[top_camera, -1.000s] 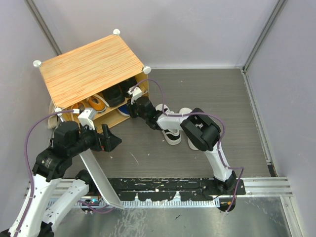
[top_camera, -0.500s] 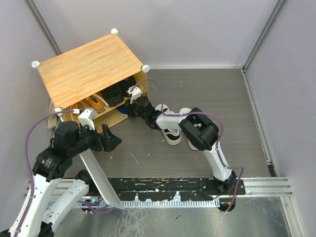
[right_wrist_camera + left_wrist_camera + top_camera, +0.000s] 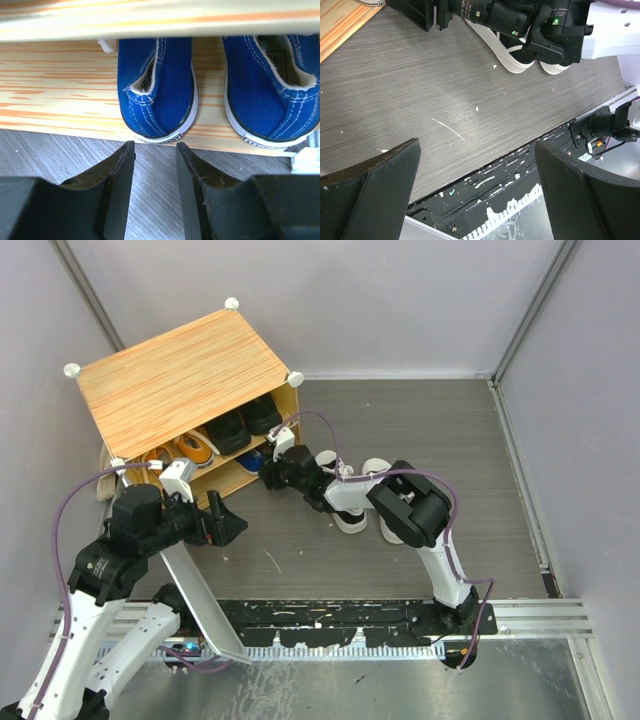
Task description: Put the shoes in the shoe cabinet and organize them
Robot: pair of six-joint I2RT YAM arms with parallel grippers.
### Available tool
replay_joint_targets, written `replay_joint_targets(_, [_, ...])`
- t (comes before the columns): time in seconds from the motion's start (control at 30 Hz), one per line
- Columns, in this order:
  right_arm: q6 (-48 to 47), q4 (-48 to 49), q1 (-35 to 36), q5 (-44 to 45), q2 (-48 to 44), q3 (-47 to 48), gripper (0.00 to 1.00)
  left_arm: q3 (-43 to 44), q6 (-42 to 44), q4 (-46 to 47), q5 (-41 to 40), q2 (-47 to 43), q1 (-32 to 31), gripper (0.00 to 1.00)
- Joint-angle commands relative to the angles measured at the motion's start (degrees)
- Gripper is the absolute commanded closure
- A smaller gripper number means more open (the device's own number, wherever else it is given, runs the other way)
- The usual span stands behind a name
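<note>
The shoe cabinet [image 3: 185, 375] stands at the back left, its open front facing the arms. On its shelves sit orange shoes [image 3: 190, 450], black shoes [image 3: 245, 425] and a blue pair [image 3: 252, 462]. In the right wrist view the two blue shoes [image 3: 156, 85] [image 3: 270, 85] rest heel-out on the lower shelf [image 3: 60, 110]. My right gripper [image 3: 154, 147] [image 3: 272, 472] is open just in front of the left heel, holding nothing. Black-and-white lace-ups [image 3: 350, 515] [image 3: 512, 55] lie on the floor, partly under the right arm. My left gripper [image 3: 225, 525] [image 3: 477, 145] hangs wide open and empty.
A long pale panel [image 3: 200, 595] slants from under the left arm down to the black base rail [image 3: 340, 620]. Grey walls close in the floor on three sides. The cabinet's edge [image 3: 340, 25] shows at the top left of the left wrist view.
My right gripper has opened, let go of the blue shoe on the lower shelf and drawn back slightly out of the cabinet. The left arm has stayed put.
</note>
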Motion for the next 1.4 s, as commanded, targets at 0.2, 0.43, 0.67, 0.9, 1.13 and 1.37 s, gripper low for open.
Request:
replay_joint_targets(0.2, [0.37,-3.71,0.2,2.56,-10.34,-2.29,0.55,0.13,0.23,-0.16,0.18,0.03,-0.15,0.02])
replay_joint_targets(0.43, [-0.48,-20.43,0.21,12.22,-24.55,-10.44,0.52,2.22,1.43,-0.8,-0.09,1.17,-0.15,0.02])
replay_joint_targets(0.67, [2.26,-41.58,-0.33,30.4,-35.27,-15.76,0.21,4.4,2.47,-0.99,-0.93,1.5,-0.15,0.02])
replay_joint_targets(0.9, [7.3,-46.81,-7.68,19.91,-38.38,-20.97,0.04,6.97,2.71,-1.95,-3.25,3.51,-0.15,0.02])
replay_joint_targets(1.13, [6.89,-44.57,-8.88,15.84,-36.61,-24.68,0.17,7.65,2.56,-4.15,-5.87,4.03,-0.18,0.02])
replay_joint_targets(1.37, [6.67,-42.73,-8.78,6.05,-37.1,-26.71,0.83,9.45,1.64,-6.02,-7.14,3.98,-0.17,0.02])
